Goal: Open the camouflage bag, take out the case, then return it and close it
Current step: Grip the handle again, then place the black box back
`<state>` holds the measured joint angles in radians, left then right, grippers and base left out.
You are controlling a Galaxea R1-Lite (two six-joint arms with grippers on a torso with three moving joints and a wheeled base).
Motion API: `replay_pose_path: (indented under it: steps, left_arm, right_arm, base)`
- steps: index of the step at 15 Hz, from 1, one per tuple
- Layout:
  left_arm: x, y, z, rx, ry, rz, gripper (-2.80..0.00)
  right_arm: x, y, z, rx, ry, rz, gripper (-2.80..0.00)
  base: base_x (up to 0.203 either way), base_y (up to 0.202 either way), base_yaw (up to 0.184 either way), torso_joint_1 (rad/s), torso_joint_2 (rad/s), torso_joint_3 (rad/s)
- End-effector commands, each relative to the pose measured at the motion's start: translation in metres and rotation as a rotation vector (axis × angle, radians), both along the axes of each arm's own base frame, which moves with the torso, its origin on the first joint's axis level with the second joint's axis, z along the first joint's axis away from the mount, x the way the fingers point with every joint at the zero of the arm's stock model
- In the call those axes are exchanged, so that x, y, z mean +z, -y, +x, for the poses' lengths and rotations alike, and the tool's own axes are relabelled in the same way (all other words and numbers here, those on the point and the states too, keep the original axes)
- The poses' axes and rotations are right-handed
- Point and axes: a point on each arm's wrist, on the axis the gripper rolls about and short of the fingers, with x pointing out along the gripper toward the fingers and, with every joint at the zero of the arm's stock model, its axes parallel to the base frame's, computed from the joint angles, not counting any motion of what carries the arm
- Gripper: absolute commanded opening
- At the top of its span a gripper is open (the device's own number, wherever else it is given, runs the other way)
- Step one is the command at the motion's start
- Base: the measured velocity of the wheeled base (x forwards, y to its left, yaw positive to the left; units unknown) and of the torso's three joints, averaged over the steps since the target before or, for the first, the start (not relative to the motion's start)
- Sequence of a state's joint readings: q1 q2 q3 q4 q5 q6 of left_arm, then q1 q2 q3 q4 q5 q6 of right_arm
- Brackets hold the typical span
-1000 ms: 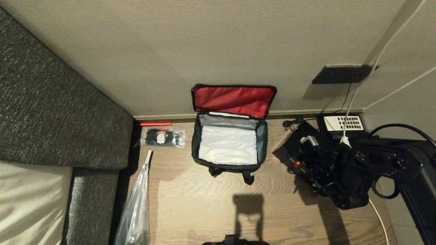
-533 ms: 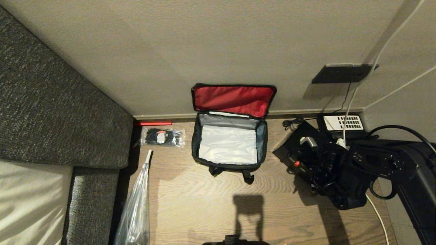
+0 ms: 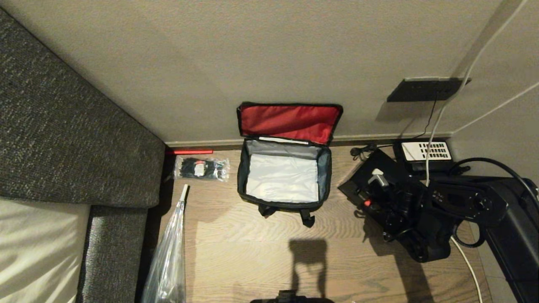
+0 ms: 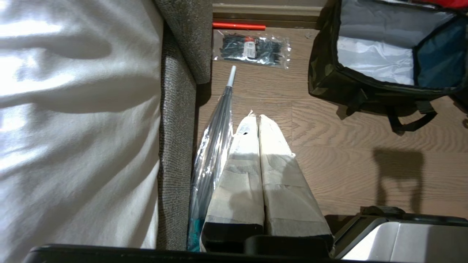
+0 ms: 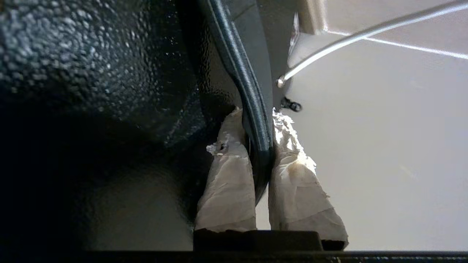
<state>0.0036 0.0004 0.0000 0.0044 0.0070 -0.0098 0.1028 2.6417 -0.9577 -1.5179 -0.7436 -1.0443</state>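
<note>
The camouflage bag [image 3: 281, 206] stands open on the wood floor against the wall. Its red lid lining [image 3: 289, 120] is folded up and its grey-white interior [image 3: 282, 183] holds nothing. Right of it lies the black case [image 3: 360, 181], with a red latch [image 3: 367, 203]. My right gripper [image 5: 257, 117] is shut on the case's black handle [image 5: 256, 138], which runs between the taped fingers beside the case's textured shell [image 5: 91, 73]. My left gripper [image 4: 255, 117] hangs shut and holds nothing, over the floor left of the bag [image 4: 329, 80].
A black telephone with a white keypad [image 3: 425, 151] and white cables lie behind the case by the wall. Left of the bag are a packet of black ties [image 3: 202, 168], a red stick [image 3: 189, 152], a plastic-wrapped umbrella [image 3: 168, 252] and a grey sofa [image 3: 63, 139].
My right arm has edged slightly left over the case, and its white taped fingers have shifted a little and closed. The bag and the left arm have not moved.
</note>
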Motion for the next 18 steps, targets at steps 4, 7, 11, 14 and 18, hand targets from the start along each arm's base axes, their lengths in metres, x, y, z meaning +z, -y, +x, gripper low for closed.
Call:
replay_pose_path:
  steps: [4, 7, 11, 14, 18]
  left_arm:
    - [-0.001, 0.000, 0.000, 0.002, -0.001, -0.001, -2.80]
    - [-0.001, 0.000, 0.000, 0.002, -0.001, 0.000, -2.80]
    - [-0.001, 0.000, 0.000, 0.002, -0.001, -0.001, -2.80]
    - [-0.001, 0.000, 0.000, 0.002, 0.000, -0.001, -2.80]
    - [-0.001, 0.000, 0.000, 0.002, -0.003, -0.001, -2.80]
  right_arm:
    - [0.017, 0.000, -0.002, -0.006, 0.033, -0.003, -2.80]
    - [0.058, 0.000, -0.004, -0.003, 0.100, -0.020, -2.80]
    - [0.100, 0.002, -0.020, -0.002, 0.133, -0.054, -2.80]
    - [0.121, 0.003, -0.034, -0.006, 0.139, -0.076, -2.80]
    - [0.128, 0.002, -0.050, 0.004, 0.119, -0.080, -2.80]
  base:
    - [0.000, 0.000, 0.000, 0.000, 0.00, 0.000]
    - [0.000, 0.000, 0.000, 0.000, 0.00, 0.000]
    - [0.000, 0.000, 0.000, 0.000, 0.00, 0.000]
    - [0.000, 0.000, 0.000, 0.000, 0.00, 0.000]
    - [0.000, 0.000, 0.000, 0.000, 0.00, 0.000]
